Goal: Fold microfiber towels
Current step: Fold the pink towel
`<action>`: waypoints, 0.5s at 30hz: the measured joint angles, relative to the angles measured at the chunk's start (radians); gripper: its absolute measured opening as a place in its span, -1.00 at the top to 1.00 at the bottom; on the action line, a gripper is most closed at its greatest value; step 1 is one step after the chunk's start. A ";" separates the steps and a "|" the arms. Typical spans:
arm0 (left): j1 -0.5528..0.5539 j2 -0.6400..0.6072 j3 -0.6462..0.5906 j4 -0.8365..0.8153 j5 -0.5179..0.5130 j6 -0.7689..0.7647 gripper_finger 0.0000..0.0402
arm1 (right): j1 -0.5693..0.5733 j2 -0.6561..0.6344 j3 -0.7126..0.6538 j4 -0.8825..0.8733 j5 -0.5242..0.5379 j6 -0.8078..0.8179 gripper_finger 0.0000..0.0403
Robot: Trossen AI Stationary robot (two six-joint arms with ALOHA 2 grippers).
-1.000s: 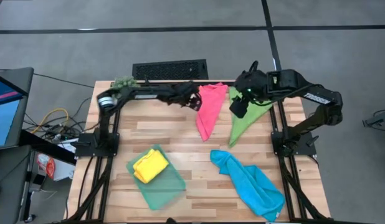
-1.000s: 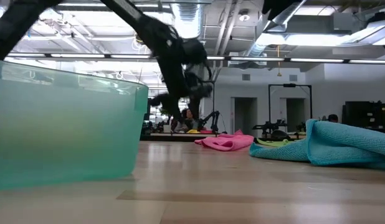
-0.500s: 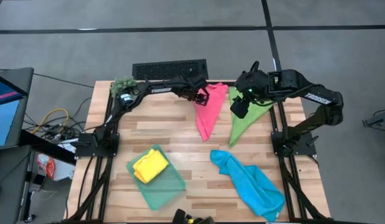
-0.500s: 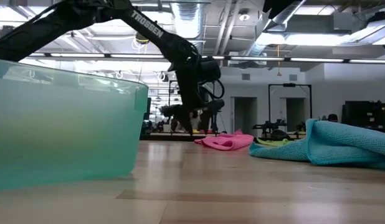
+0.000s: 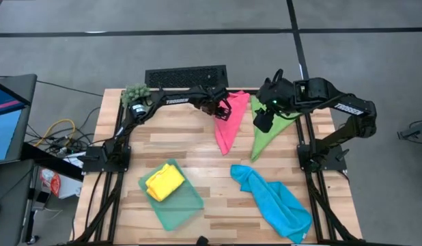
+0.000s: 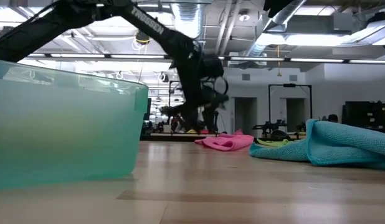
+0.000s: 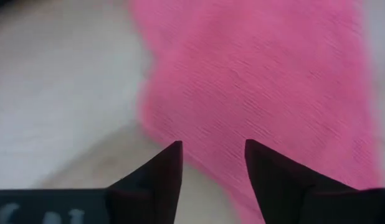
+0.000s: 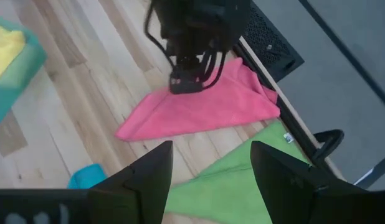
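Starting at the table's left, the yellow towel (image 5: 164, 182) lies bunched in the pale teal tray (image 5: 186, 208) near the front edge, and a small spiky green plant ball (image 5: 135, 91) sits at the far left corner of the wooden table (image 5: 170, 140). The left arm reaches across the far edge, and the left gripper (image 5: 224, 108) hangs over the left border of the pink towel (image 5: 229, 121); its wrist view shows both fingers (image 7: 160, 172) parted with pink fabric in the gap and nothing pinched. The pink towel lies as a long folded wedge, wide at the far edge and narrowing toward the table's middle. Just beside it, the leaf green towel (image 5: 269, 134) lies in a similar wedge. The right gripper (image 5: 261, 121) hovers above the green towel with its fingers (image 8: 147, 175) spread wide, holding nothing. Toward the front right, the bright blue towel (image 5: 276, 203) lies crumpled.
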State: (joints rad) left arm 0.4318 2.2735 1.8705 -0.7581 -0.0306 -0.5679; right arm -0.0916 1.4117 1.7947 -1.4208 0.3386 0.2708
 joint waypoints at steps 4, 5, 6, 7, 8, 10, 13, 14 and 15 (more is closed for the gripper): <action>-0.044 -0.134 0.010 -0.021 0.053 0.061 0.29 | -0.004 0.000 0.000 0.012 0.000 -0.096 -0.19; -0.056 -0.181 0.011 -0.041 0.051 0.081 0.31 | -0.012 0.000 0.000 0.023 0.000 -0.127 -0.19; -0.068 -0.230 0.012 -0.067 0.045 0.097 0.33 | -0.022 0.001 0.000 0.038 0.000 -0.162 -0.19; -0.080 -0.278 0.012 -0.095 0.041 0.110 0.34 | -0.032 0.003 0.000 0.060 0.000 -0.192 -0.19; -0.093 -0.326 0.012 -0.120 0.036 0.119 0.34 | -0.046 0.011 0.001 0.087 -0.001 -0.222 -0.19; -0.123 -0.431 0.010 -0.157 0.024 0.139 0.35 | -0.085 0.031 0.001 0.151 -0.045 -0.287 -0.19; -0.172 -0.586 0.012 -0.205 -0.026 0.133 0.35 | -0.147 0.095 0.001 0.258 -0.195 -0.381 -0.19; -0.193 -0.628 0.012 -0.225 -0.057 0.118 0.35 | -0.167 0.125 0.001 0.286 -0.231 -0.412 -0.19; -0.211 -0.668 0.012 -0.243 -0.091 0.097 0.35 | -0.186 0.159 0.001 0.315 -0.256 -0.448 -0.19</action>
State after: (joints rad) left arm 0.2206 1.6057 1.8824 -1.0007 -0.1211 -0.4705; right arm -0.2772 1.5709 1.7958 -1.1055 0.0830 -0.1769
